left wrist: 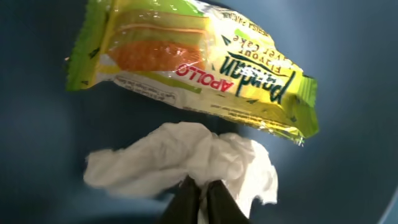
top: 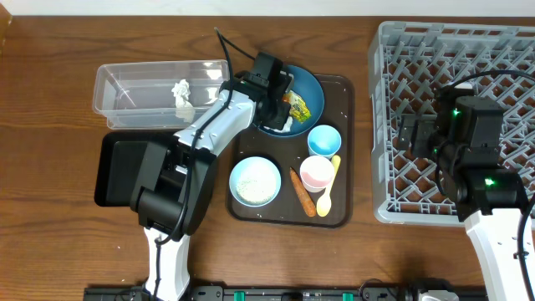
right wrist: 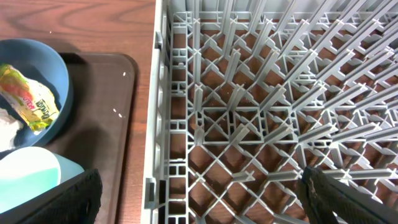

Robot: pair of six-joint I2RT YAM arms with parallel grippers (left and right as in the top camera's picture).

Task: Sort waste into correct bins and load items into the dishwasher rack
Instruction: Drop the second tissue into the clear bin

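Observation:
In the left wrist view my left gripper (left wrist: 202, 194) is shut on a crumpled white tissue (left wrist: 186, 158) lying in the dark blue plate (left wrist: 43, 137). Just beyond the tissue lies the green-orange-yellow wrapper (left wrist: 205, 68). From overhead, the left gripper (top: 282, 109) is down in the plate (top: 311, 85) on the brown serving tray. My right gripper (right wrist: 199, 205) hangs open over the left part of the grey dishwasher rack (right wrist: 249, 93), nothing between its fingers. The clear tub (top: 134, 84) holds one tissue (top: 181, 94). The black tray (top: 117, 167) sits in front of the tub.
The brown serving tray (top: 343, 109) also carries a white-inside bowl (top: 255, 181), a light blue cup (top: 324, 140), a pink-inside cup (top: 318, 173), a yellow spoon (top: 328, 192) and a carrot piece (top: 301, 192). The rack (top: 393, 50) stands to the tray's right.

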